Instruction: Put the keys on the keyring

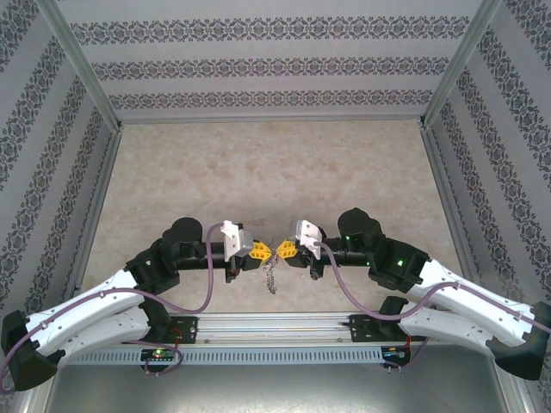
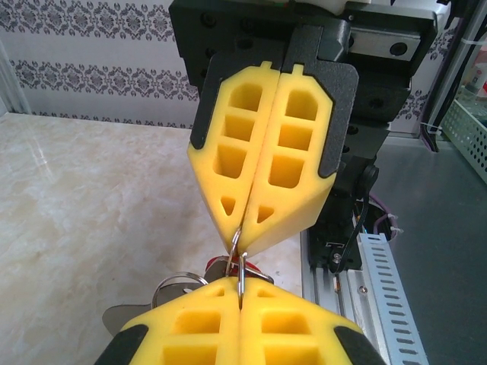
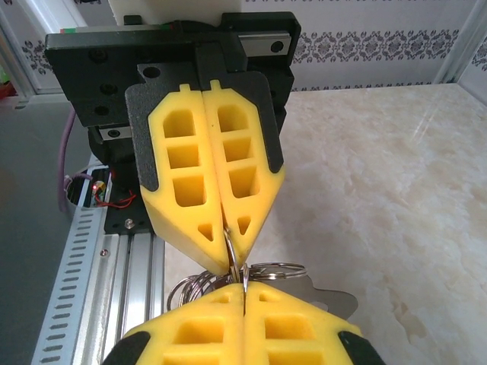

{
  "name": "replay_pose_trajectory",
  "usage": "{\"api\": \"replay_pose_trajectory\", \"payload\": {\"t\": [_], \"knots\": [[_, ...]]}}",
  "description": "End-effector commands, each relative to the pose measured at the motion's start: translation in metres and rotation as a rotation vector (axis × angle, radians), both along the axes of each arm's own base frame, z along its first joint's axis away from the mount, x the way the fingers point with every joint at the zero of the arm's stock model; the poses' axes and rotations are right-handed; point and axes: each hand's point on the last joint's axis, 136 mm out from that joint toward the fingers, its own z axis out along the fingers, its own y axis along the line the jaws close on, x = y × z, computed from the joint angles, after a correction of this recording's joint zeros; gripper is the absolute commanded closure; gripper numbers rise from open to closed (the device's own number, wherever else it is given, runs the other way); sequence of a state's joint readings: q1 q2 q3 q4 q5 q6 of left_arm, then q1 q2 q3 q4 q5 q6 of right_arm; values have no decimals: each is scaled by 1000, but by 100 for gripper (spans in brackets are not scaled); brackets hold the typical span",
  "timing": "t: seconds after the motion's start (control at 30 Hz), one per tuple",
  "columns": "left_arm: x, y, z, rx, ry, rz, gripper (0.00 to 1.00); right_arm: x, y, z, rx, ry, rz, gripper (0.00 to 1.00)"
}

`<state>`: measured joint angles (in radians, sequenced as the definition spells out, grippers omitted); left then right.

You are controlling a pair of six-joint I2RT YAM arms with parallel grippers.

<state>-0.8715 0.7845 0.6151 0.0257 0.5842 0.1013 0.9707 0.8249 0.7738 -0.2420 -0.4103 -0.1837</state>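
My left gripper point(image 1: 262, 251) and right gripper point(image 1: 281, 250) meet tip to tip above the near table edge, both shut. A bunch of keys and rings point(image 1: 271, 280) dangles under them. In the left wrist view my left gripper point(image 2: 242, 295) pinches a thin upright metal ring point(image 2: 241, 274). The right gripper point(image 2: 242, 237) facing it clamps a second linked ring point(image 2: 234, 243). From the right wrist, my right gripper point(image 3: 245, 295) grips a ring edge-on, with the left gripper point(image 3: 230, 257) opposite. A flat silver key point(image 3: 335, 298) and several loose rings point(image 3: 190, 285) hang below. Which ring is the keyring I cannot tell.
The arms' aluminium base rail point(image 1: 275, 325) runs just below the hanging bunch. Marble-patterned tabletop point(image 1: 275, 172) stretches beyond the grippers to patterned walls point(image 1: 275, 69) on three sides. A red tag point(image 2: 259, 268) sits among the bunch.
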Motion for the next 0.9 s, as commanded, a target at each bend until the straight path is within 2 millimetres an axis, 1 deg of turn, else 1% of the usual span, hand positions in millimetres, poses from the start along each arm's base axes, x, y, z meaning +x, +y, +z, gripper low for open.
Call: {"api": "replay_pose_trajectory", "payload": {"t": [0.0, 0.17, 0.4, 0.5, 0.7, 0.87], "knots": [[-9, -1, 19, -49, -48, -39, 100, -3, 1, 2, 14, -10, 26, 100], [-9, -1, 18, -46, -47, -37, 100, -4, 1, 6, 22, -16, 35, 100], [-7, -3, 16, -34, -39, -36, 100, -11, 2, 19, 50, -37, 70, 100], [-7, -3, 16, -35, -37, -35, 100, -13, 2, 20, 49, -40, 83, 100], [-6, -3, 17, -36, -36, -35, 100, -15, 2, 15, 31, -45, 88, 100], [-5, -4, 16, -32, -32, -34, 100, -18, 1, 17, 39, -57, 98, 100]]}}
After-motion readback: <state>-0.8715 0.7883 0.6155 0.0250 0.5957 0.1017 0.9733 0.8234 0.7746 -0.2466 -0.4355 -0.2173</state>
